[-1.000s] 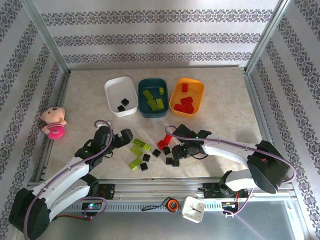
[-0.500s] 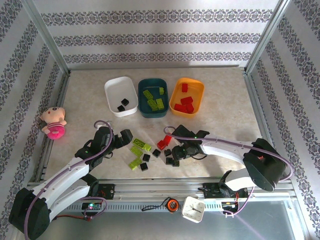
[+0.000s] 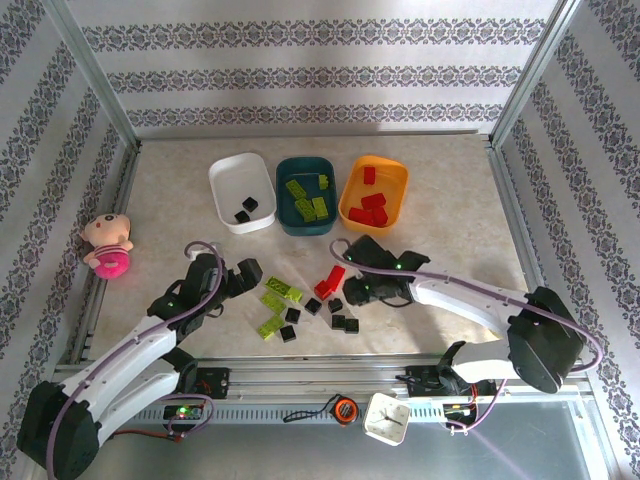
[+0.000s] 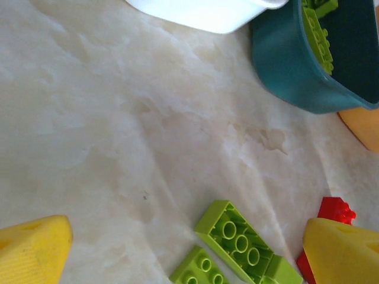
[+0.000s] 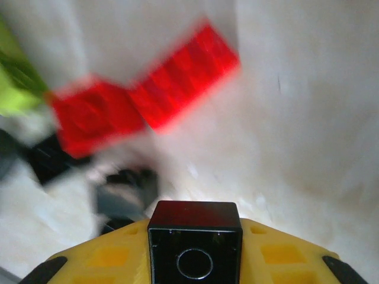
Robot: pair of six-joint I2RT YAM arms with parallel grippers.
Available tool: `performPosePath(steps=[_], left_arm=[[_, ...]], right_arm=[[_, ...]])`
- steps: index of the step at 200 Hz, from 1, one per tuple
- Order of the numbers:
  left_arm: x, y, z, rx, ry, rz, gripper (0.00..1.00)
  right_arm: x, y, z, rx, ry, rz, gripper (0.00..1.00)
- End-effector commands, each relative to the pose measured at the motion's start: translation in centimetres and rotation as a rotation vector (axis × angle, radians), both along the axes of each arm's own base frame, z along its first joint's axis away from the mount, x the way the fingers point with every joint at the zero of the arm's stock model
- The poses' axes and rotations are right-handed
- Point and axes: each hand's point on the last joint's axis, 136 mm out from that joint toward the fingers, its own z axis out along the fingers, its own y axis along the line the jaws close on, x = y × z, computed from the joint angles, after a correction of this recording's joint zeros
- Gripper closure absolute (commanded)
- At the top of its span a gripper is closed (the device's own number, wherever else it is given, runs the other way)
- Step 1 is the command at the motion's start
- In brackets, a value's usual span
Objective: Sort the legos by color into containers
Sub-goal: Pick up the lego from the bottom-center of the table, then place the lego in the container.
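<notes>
The right gripper (image 3: 358,291) is pinching a small black studded plastic brick (image 5: 195,236), probably for the shallow white plastic tub (image 3: 235,178), while the left gripper (image 3: 250,273) is gaping wide, empty.

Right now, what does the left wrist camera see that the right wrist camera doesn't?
Left wrist: the white plastic tub, the dark teal plastic tub and the orange plastic tub's edge. Right wrist: a black plastic brick pinched in the right end effector, with blurred black bricks. Both: red studded bricks, lime green studded bricks, the pale marbled tabletop.
</notes>
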Motion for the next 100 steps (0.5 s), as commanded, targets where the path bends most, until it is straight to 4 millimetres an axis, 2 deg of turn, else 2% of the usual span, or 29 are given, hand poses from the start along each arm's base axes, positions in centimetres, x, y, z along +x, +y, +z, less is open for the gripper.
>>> performPosePath(steps=[1, 16, 46, 63, 100], left_arm=[[-0.2, 1.8, 1.1, 0.043, -0.021, 0.065, 0.00], [-0.5, 2.0, 1.3, 0.028, -0.041, 0.073, 0.00], [-1.4, 2.5, 1.2, 0.027, -0.041, 0.077, 0.00], [-2.0, 2.9, 1.0, 0.042, -0.024, 0.084, 0.00], [-3.2, 4.3, 0.9, 0.070, -0.013, 0.124, 0.00]], right_arm=[[3.9, 3.4, 4.4, 0.070, -0.132, 0.055, 0.71], [6.4, 6.7, 6.6, 0.145, -0.178, 0.080, 0.71], [12.0, 13.3, 8.8, 0.225, -0.251, 0.120, 0.71], [15.2, 16.4, 9.0, 0.250, -0.272, 0.124, 0.71], [21.1, 22.1, 7.1, 0.287, -0.285, 0.114, 0.71]])
